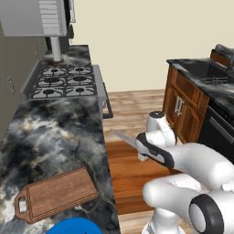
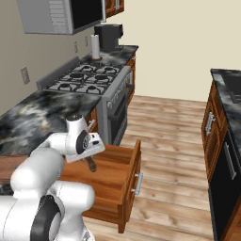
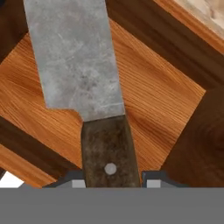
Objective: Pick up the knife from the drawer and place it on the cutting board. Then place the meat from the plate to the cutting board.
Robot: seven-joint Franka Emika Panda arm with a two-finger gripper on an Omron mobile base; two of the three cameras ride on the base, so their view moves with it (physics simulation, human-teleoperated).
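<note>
My gripper (image 3: pixel 111 181) is shut on the dark brown handle of the knife (image 3: pixel 76 61), and the grey blade points away from the hand. In the left base view the knife (image 1: pixel 122 137) juts from the gripper (image 1: pixel 140 153) toward the counter edge, above the open drawer (image 1: pixel 130 176). From the right, the gripper (image 2: pixel 89 160) hangs over the drawer (image 2: pixel 115 183) with the knife's handle (image 2: pixel 91 165) below it. The cutting board (image 1: pixel 57 194) lies on the counter at the lower left. An edge of the blue plate (image 1: pixel 75 227) shows below it. The meat is out of view.
A marble counter (image 1: pixel 50 137) runs along the left, with a gas stove (image 1: pixel 64 81) behind it. Cabinets with silver handles (image 1: pixel 178 106) and a sink counter (image 1: pixel 205 73) stand on the right. Wooden floor (image 2: pixel 174 141) lies between them.
</note>
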